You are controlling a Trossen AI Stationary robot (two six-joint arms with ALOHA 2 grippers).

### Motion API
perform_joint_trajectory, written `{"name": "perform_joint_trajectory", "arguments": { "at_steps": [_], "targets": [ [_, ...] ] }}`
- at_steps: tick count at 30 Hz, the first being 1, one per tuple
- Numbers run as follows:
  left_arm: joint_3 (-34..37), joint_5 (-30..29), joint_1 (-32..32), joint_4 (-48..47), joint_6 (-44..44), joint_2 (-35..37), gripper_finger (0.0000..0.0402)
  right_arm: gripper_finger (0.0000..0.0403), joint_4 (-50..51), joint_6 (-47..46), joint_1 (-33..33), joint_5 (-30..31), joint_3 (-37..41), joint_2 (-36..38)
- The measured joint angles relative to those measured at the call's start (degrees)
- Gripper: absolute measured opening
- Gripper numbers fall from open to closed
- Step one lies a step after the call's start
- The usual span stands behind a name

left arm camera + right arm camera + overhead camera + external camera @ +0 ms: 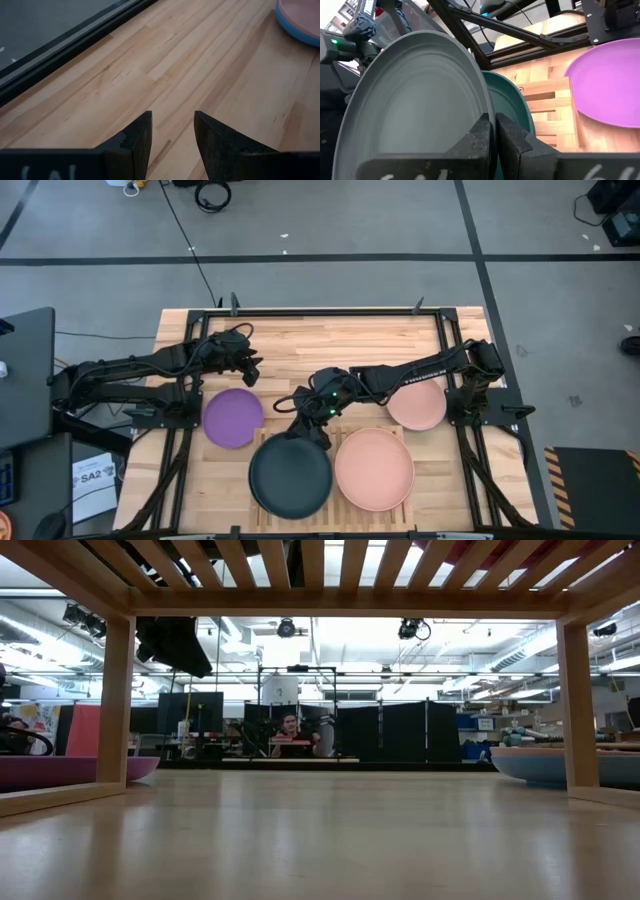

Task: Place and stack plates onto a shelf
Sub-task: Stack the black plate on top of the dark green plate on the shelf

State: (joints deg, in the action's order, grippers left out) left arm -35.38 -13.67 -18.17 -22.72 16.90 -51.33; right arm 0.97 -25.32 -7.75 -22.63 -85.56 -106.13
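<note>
Dark grey plate rim clamped in right gripper jaws; early release could slide it off the teal plate. Left gripper jaws apart, idle.

You were working in a robotics lab or open workshop hall. The light plank tabletop stood on a grey floor crossed by black tape lines, with loose black cables at twelve o'clock. Looking level across the table, you saw bright ceiling strip lights, dark partition screens, black monitors and a seated person at a far desk.
</note>
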Motion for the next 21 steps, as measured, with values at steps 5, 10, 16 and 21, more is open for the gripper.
{"name": "perform_joint_trajectory", "arguments": {
  "at_steps": [5,10,16,21],
  "targets": [
    [0.0,0.0,0.01,-0.03,0.01,0.0,0.0153,0.0035,-0.02,0.0,0.02,0.07,0.0,0.0],
    [0.0,0.0,-0.01,-0.03,0.01,0.0,0.0153,0.0035,-0.02,0.0,0.04,0.07,0.0,0.0],
    [0.0,0.0,-0.01,-0.05,-0.03,0.0,0.0153,0.005,-0.05,-0.03,0.04,0.06,0.0,0.0],
    [0.0,0.0,0.0,-0.05,-0.04,0.0,0.0153,0.0078,-0.02,-0.03,0.07,0.05,0.0,0.0]
  ]
}}
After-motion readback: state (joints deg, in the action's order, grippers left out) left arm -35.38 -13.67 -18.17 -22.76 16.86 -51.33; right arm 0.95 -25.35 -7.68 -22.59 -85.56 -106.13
